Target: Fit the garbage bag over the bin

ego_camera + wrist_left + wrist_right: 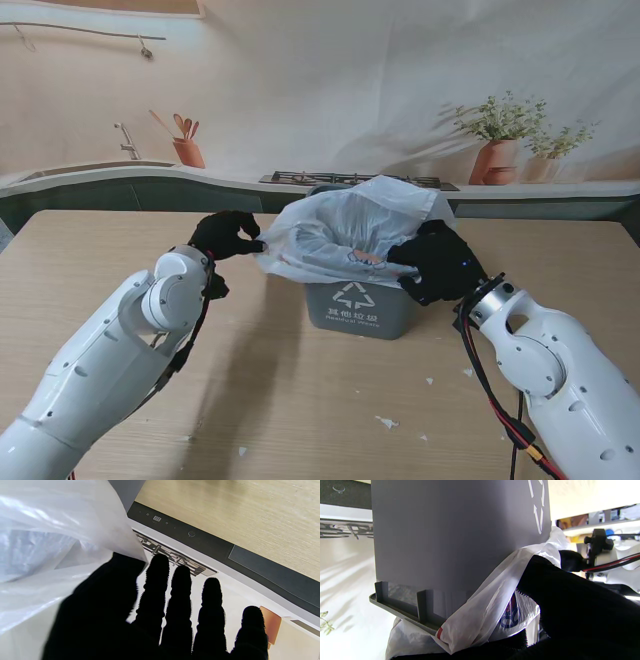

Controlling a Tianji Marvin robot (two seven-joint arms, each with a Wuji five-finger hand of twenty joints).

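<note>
Here, from the stand view, the grey bin stands mid-worktop with the white bag draped over its mouth and billowing up behind. The left hand sits just left of the bin, pinching the bag's left edge and drawing it outward, likely to stretch the opening wide enough to clear the rim. The right hand rests against the bin's right front corner, pressing the bag there, which probably anchors that side while the other is pulled. Small white scraps lie on the worktop nearer to me. In the left wrist view, the bag is caught between thumb and forefinger of the left hand; the other fingers stretch out straight and apart, touching nothing. In the right wrist view, the right hand holds a fold of bag against the bin's wall, with the film lapped past the rim at that corner; farther along, the rim is bare, so the fit looks unfinished.
</note>
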